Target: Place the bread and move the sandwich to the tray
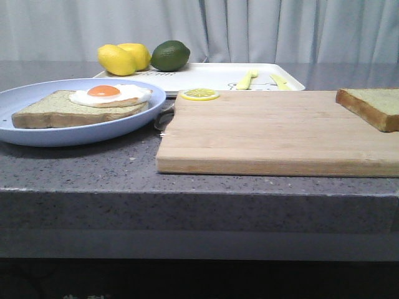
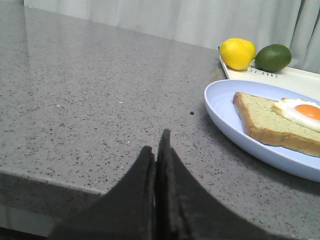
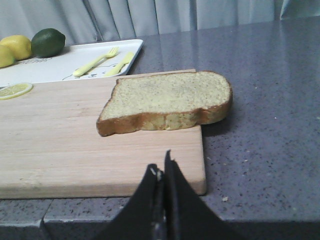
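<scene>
Risk 1: the thick greenish-tan speckled bread slice w/ brown crust [image 3: 167,102] sits at the right end of the pale wooden cutting board [image 1: 274,134], one rounded end hanging past the board's right edge over the grey speckled counter [image 2: 90,100]. If you come in low from the side you'll likely push it off the board rather than grip it; soft crumb may also crush.

Risk 2: the white fried egg w/ orange yolk [image 1: 111,94] lies loose on the bread slice on the round pale blue plate [image 1: 37,134], near the counter's left edge. Tilt the plate during transfer and egg + bread could slide.

The flat white rectangular tray [image 1: 206,76] at the counter's back edge already carries lemons, an avocado, yellow cutlery, so landing room looks tight.

Left gripper [image 2: 156,145]: fingers pressed together, holding nothing, above bare counter beside the plate. Right gripper [image 3: 162,167]: fingers together, empty, near the board's front right corner, apart from the bread.
</scene>
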